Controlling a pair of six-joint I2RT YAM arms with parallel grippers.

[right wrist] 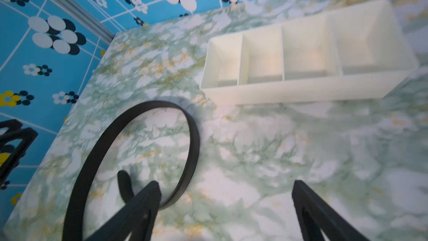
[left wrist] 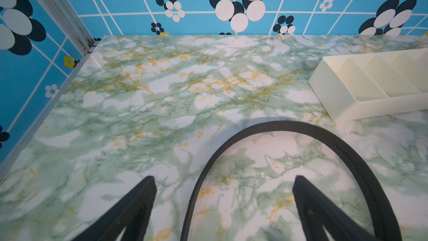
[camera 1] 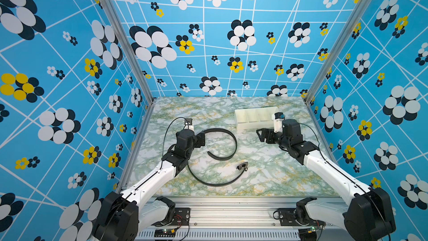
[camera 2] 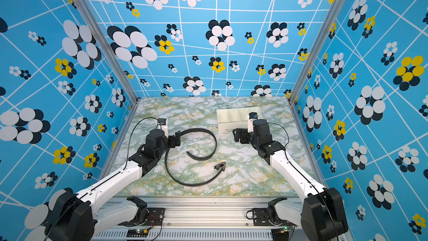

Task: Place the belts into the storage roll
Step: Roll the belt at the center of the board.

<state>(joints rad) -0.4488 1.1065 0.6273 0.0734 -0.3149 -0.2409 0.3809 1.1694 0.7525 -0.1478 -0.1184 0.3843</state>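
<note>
Closest to me runs one aluminium rail carrying the bases of two arms, and both reach out over the green-and-gold marble-patterned table.

I count one black belt, lying loose on the tabletop in a big open spiral. Its plain tip curls inward at the middle, and its one dark buckle sits at the outer end, towards the near side. The belt is close to the single cream storage tray, which stands at the far right of the table with four compartments in a row.

The left gripper hangs over the belt's left side with its fingers spread wide. From its wrist camera, one run of the strap passes between the two fingers and nothing is pinched. The left arm's wrist hides a short piece of the belt in both top views.

The right gripper is also spread wide and holds nothing. It sits just in front of the tray, between tray and belt. That arm's wrist covers the tray's near right corner in both top views.

Three blue walls printed with flowers close in the table.
</note>
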